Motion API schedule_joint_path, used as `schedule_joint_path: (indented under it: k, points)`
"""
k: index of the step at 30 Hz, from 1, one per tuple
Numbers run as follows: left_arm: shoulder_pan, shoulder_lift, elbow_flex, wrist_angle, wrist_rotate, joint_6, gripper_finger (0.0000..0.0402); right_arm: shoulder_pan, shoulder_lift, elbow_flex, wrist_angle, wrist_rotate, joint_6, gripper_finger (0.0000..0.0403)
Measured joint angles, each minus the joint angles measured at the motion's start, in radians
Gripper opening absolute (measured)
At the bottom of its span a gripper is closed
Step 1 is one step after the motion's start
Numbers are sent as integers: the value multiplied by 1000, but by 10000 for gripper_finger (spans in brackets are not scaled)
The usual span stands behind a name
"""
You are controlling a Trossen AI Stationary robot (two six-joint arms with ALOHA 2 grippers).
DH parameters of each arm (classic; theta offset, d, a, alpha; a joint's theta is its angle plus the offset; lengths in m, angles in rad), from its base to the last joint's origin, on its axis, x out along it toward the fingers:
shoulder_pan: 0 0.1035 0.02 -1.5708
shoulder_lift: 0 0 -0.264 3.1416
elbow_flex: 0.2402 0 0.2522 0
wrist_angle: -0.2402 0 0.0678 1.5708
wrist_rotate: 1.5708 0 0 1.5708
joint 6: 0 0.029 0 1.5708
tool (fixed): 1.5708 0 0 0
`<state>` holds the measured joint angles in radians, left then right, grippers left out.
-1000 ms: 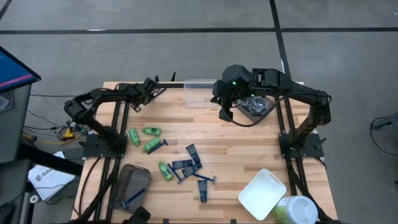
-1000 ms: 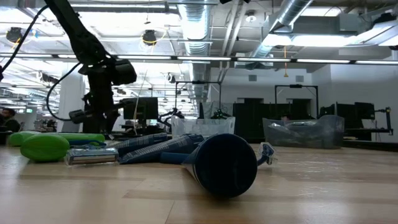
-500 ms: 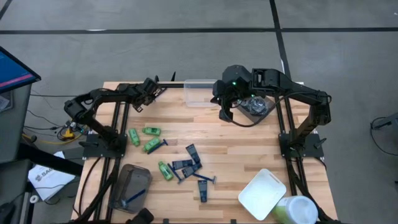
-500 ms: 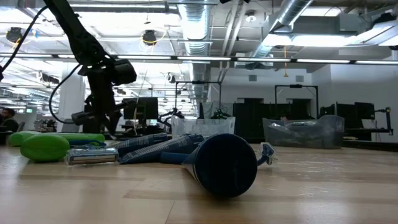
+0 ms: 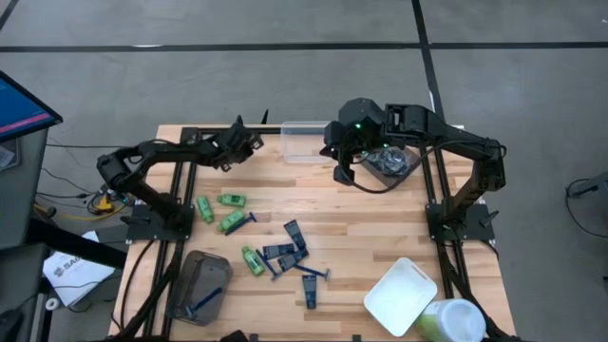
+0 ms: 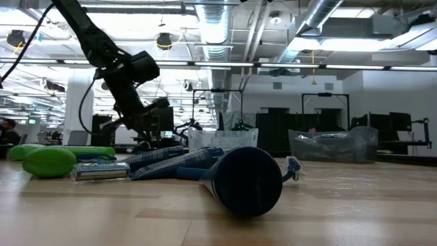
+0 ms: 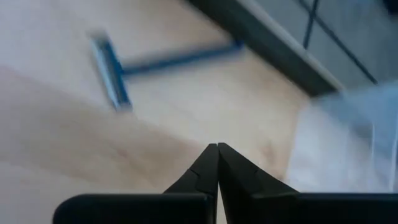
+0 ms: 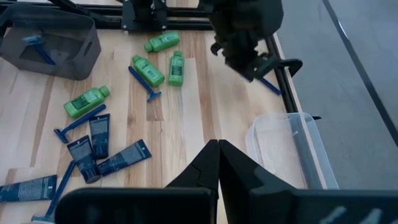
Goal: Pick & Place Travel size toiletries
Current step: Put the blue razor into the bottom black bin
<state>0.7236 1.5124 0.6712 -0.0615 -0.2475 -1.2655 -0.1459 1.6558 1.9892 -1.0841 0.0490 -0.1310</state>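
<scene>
Left gripper [image 5: 249, 142] pressed together, empty, at table's 11 o'clock over a blue razor [image 7: 149, 62]. Light, thin, rigid: pinch mid-handle. Right gripper [image 8: 218, 144] likewise closed, empty.

Dark jointed arms [image 5: 446, 142] — seemingly black cables

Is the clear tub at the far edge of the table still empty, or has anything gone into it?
Empty, as far as the pictures show. The clear tub shows only its bare floor in the right wrist view, and the high view shows nothing in it either.
</scene>
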Motion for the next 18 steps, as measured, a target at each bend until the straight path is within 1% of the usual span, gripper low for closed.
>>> schedule_joint_path:
  k: [2, 6, 18]
  points:
    - [3, -4, 1, -4, -79, -36, 0, 0, 0, 0, 0, 0, 0, 0]
    - [29, 3, 0, -33, -152, -72, 0, 0, 0, 0, -3, 0, 0, 0]
    - [117, 60, 0, -19, -168, -77, 0, 0, 0, 0, -4, 0, -34, 0]
